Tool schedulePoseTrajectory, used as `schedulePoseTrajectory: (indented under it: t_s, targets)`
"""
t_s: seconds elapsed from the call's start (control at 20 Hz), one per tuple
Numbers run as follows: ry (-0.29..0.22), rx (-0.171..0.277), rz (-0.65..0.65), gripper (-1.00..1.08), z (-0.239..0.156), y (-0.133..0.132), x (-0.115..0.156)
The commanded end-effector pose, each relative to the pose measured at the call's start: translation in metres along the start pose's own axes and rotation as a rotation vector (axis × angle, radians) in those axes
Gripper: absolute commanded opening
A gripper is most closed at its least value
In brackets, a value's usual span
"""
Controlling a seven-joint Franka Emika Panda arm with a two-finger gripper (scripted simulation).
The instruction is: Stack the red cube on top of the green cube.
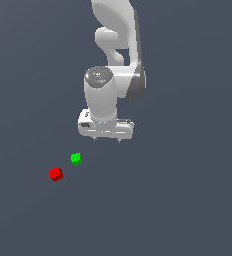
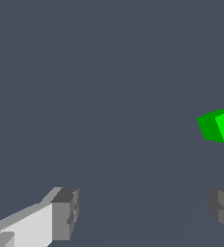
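Note:
The tiny red cube (image 1: 56, 174) rests on the dark grey floor toward the exterior view's left. Just beyond it and slightly to the right sits the green cube (image 1: 76, 159), a small gap between the two. My gripper (image 1: 107, 140) hangs above the floor, to the exterior view's right of both cubes and apart from them. Its fingers (image 2: 65, 213) are spread wide with nothing between them, so it is open. In the wrist view the green cube (image 2: 219, 125) shows at the frame's edge, outside the finger gap. The red cube is out of the wrist view.
The white arm (image 1: 115, 55) rises behind the gripper. The floor (image 1: 178, 200) is a plain dark grey surface all around.

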State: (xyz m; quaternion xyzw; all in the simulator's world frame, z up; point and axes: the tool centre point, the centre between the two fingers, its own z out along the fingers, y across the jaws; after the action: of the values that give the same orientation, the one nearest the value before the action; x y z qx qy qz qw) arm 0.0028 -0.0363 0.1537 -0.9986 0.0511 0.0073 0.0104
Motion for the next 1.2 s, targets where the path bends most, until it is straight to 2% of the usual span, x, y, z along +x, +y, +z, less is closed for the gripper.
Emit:
schedulePoseTrajectory:
  t_s: [0.0, 0.55, 0.8, 1.15]
  targets:
    - [0.0, 0.0, 0.0, 1.0, 0.0, 0.0, 0.0]
    - [0.001, -0.002, -0.047, 1.0, 0.007, 0.021, 0.005]
    - [0.002, -0.004, -0.099, 1.0, 0.015, 0.045, 0.011]
    - [0.003, -0.009, -0.204, 1.0, 0.03, 0.091, 0.028]
